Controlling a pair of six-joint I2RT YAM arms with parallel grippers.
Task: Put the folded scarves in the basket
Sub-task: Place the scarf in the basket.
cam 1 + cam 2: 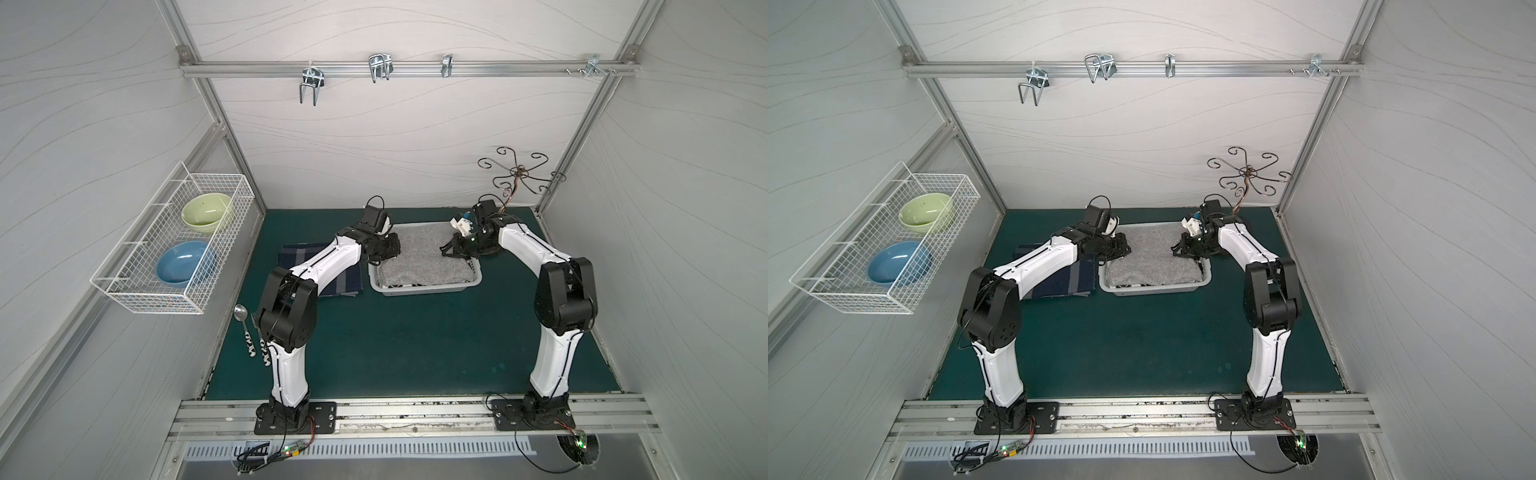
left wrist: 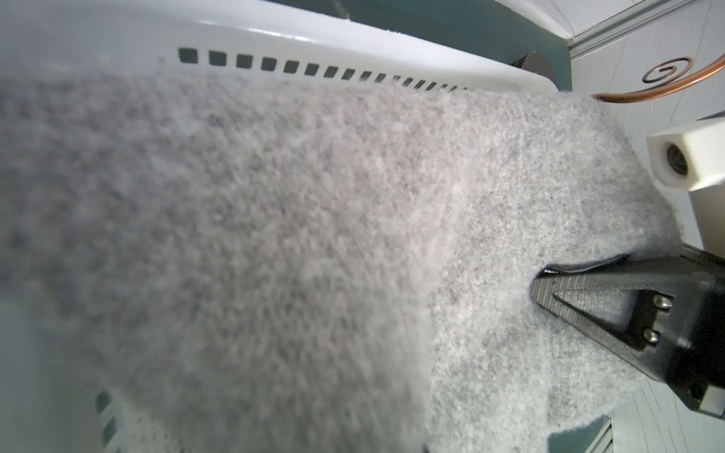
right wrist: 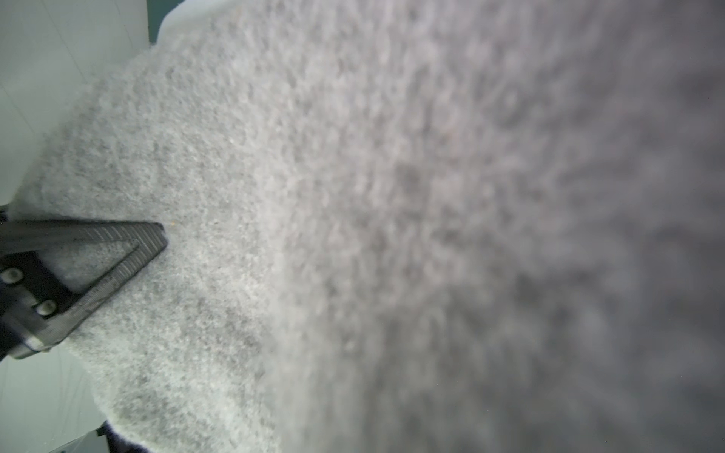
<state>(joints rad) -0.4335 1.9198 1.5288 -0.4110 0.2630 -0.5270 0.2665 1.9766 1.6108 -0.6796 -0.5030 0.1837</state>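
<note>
The grey folded scarf point(image 1: 424, 257) point(image 1: 1152, 259) lies in the white perforated basket point(image 1: 424, 290) point(image 1: 1154, 290) at the back middle of the green mat. My left gripper point(image 1: 379, 259) point(image 1: 1108, 259) is at the basket's left end, shut on the scarf's edge. My right gripper point(image 1: 445, 250) point(image 1: 1174, 250) is at the right end, with the scarf's other edge in it. The scarf point(image 2: 314, 235) point(image 3: 353, 196) fills both wrist views and hides part of each gripper's own jaws. Each wrist view shows that gripper's own upper finger point(image 2: 588, 280) point(image 3: 98, 231) lying on the fabric. The right end rides above the basket rim point(image 2: 274, 39).
A dark plaid cloth point(image 1: 332, 276) lies left of the basket, under my left arm. A wire rack point(image 1: 174, 245) on the left wall holds a green and a blue bowl. A spoon and fork point(image 1: 245, 328) lie front left. A copper hook stand point(image 1: 519, 174) rises back right.
</note>
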